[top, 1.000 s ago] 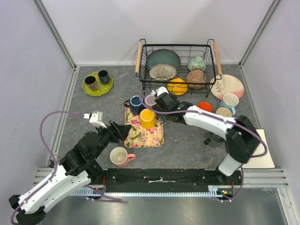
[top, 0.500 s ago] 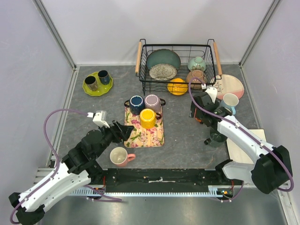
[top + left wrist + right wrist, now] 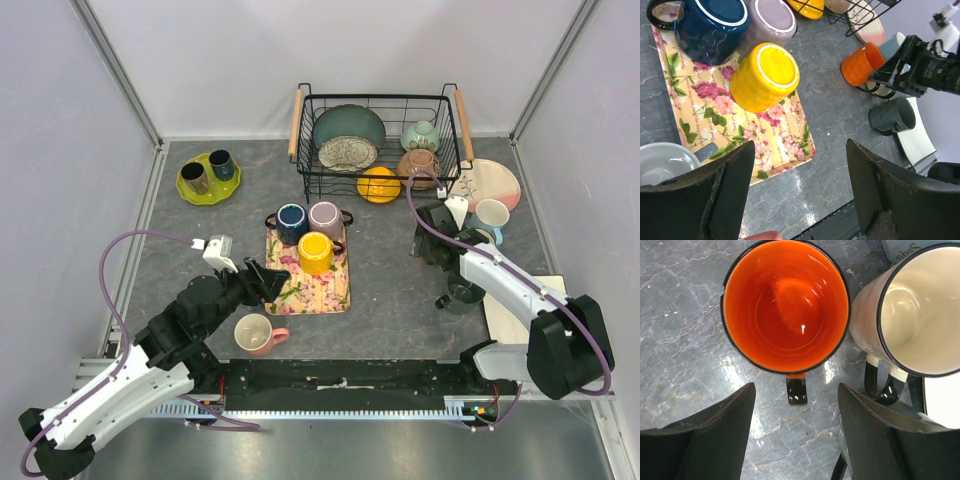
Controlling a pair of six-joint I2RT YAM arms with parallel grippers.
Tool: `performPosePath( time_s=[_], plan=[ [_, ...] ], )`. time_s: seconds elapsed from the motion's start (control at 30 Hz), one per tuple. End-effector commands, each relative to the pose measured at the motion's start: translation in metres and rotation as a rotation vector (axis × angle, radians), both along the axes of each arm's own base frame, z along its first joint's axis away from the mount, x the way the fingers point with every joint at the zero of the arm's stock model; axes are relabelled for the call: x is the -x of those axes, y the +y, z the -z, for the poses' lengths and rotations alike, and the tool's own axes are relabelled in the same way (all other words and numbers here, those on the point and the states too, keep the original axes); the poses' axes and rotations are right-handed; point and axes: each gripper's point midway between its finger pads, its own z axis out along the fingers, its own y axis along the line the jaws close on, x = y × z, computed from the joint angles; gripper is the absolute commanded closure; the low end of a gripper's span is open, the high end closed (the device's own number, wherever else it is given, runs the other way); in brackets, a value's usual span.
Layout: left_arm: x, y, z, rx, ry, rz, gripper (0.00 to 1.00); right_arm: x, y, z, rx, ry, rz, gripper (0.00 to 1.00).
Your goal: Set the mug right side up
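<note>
Three mugs stand upside down on the floral tray (image 3: 318,290): yellow (image 3: 314,252), blue (image 3: 291,221) and purple (image 3: 325,216). The left wrist view shows the yellow mug's base (image 3: 765,75), the blue mug (image 3: 710,27), the purple mug (image 3: 771,20) and the tray (image 3: 785,145). My left gripper (image 3: 275,280) is open and empty above the tray's left edge. My right gripper (image 3: 432,240) is open and empty directly above an upright orange mug (image 3: 785,305), its handle between the fingers (image 3: 796,435).
A white mug (image 3: 917,310) stands upright right of the orange one. A dark grey mug (image 3: 462,296) and a white board (image 3: 560,320) lie near right. A pink mug (image 3: 255,333) stands near the left arm. A dish rack (image 3: 378,140) and a green plate (image 3: 208,178) sit at the back.
My right arm has swung from the purple mug on the tray to the right, and is now over the orange mug. My left gripper has edged slightly right.
</note>
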Motion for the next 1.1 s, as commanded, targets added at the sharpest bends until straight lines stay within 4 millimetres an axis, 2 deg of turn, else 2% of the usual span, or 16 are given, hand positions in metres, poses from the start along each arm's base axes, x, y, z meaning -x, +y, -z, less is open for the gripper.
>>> performPosePath(
  time_s=[0.0,0.27,0.53,0.67,0.77,0.83,0.87,0.93,1.03,1.07],
  plan=[
    [-0.001,-0.003,-0.016,0.059,-0.031,0.002,0.21,-0.015,0.001,0.004,0.003,-0.012,-0.006,0.27],
    [-0.001,-0.003,-0.017,0.058,-0.038,0.004,0.21,-0.029,0.002,0.003,0.008,-0.011,-0.044,0.34],
    [0.0,-0.002,-0.015,0.055,-0.033,0.005,0.21,-0.031,0.0,0.02,0.001,0.035,-0.06,0.5],
    [0.0,-0.002,-0.015,0.06,-0.034,0.003,0.21,-0.033,-0.003,0.02,0.001,0.031,-0.064,0.58],
    [0.0,-0.002,-0.015,0.061,-0.033,0.004,0.21,-0.034,-0.004,0.02,-0.002,0.032,-0.066,0.67],
    [0.0,-0.002,-0.015,0.062,-0.031,0.004,0.21,-0.034,-0.003,0.021,-0.005,0.035,-0.072,0.79],
    [0.0,-0.002,-0.014,0.059,-0.031,0.004,0.22,-0.034,-0.003,0.021,-0.006,0.036,-0.075,0.88],
    [-0.001,-0.001,-0.013,0.057,-0.029,-0.002,0.22,-0.033,-0.002,0.019,-0.01,0.033,-0.079,0.98],
    [-0.002,0.0,-0.013,0.055,-0.031,-0.013,0.22,-0.032,0.003,0.009,-0.037,0.013,-0.103,1.0],
    [-0.002,0.001,-0.012,0.052,-0.03,-0.017,0.22,-0.03,0.008,-0.001,-0.059,-0.011,-0.127,1.0]
  ],
)
